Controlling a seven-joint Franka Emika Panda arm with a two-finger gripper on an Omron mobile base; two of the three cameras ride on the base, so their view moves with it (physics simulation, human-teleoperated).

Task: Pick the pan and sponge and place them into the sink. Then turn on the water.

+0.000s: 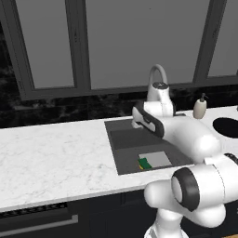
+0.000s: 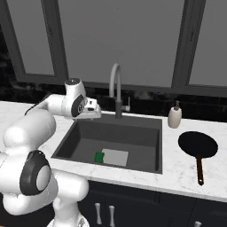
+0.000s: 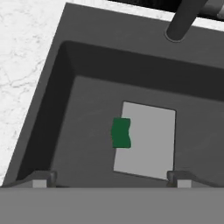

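Sponge (image 3: 121,133) lies on the floor of the sink (image 2: 150,157), straddling the 9 o'clock edge of the lighter grey patch (image 3: 148,139). Gripper (image 3: 111,178) hangs above the basin, fingers spread wide and empty. Pan (image 2: 197,145) rests on the marble counter (image 2: 181,175) at 3 o'clock of the sink, handle toward the counter's front edge, near the soap bottle (image 2: 174,116).

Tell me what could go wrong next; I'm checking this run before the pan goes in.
1. The pan sits far right on the counter; its thin handle could slip from open fingers.
2. Lowered in, it may land on the sponge in the sink.
3. It could clip the faucet.
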